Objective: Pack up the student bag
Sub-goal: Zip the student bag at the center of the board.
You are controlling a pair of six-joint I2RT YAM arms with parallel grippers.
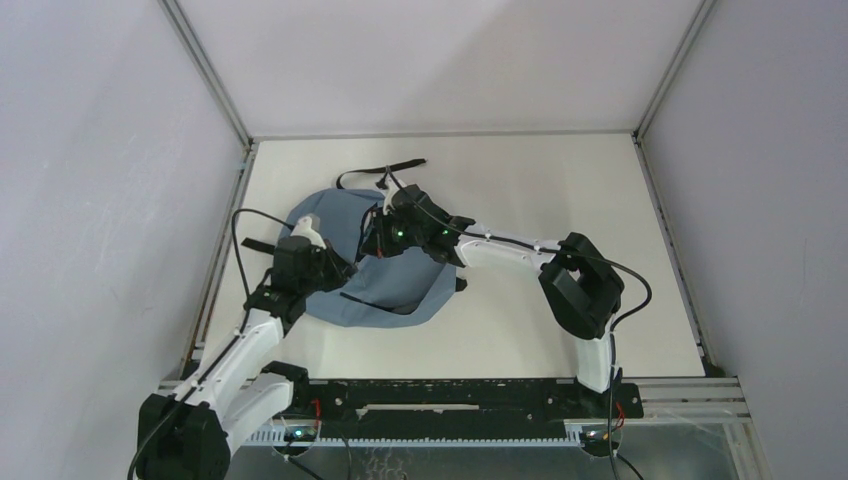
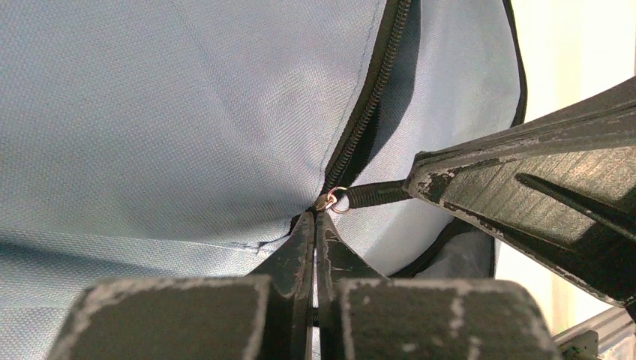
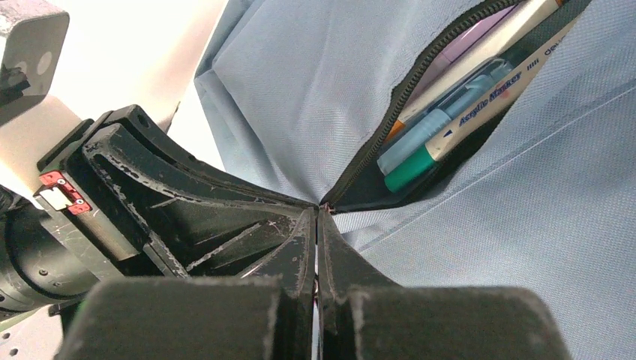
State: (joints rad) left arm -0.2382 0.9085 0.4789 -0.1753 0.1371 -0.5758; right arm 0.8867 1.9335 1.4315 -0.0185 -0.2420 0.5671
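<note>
Nearest the bases, the left gripper [image 2: 315,219] has its fingers pressed together on the black trim of the student bag [image 1: 410,290], at six o'clock of the slider [image 2: 328,200]. The right gripper [image 3: 318,214], set at three o'clock of the slider, is clamped on the corded zipper pull [image 2: 375,193]. The two sets of fingertips sit almost touching, so the likeliest trouble is a knock or snag between them if either arm shifts sideways. The left grip looks like a thin bite of trim. Should it slip, the soft bag would drag along with the pull instead of the zipper [image 2: 367,112] running, and the fabric would bunch. A pull angled off the line of the teeth could jam the slider or tug the cord from the right fingers. Farther on, toward one o'clock in the right wrist view, the pocket gapes with markers [image 3: 450,124] lying against the teeth, and a closing slider could catch one or push it out. The bag lies at about nine o'clock from the middle of the table [image 1: 560,180], its straps trailing to twelve o'clock.
</note>
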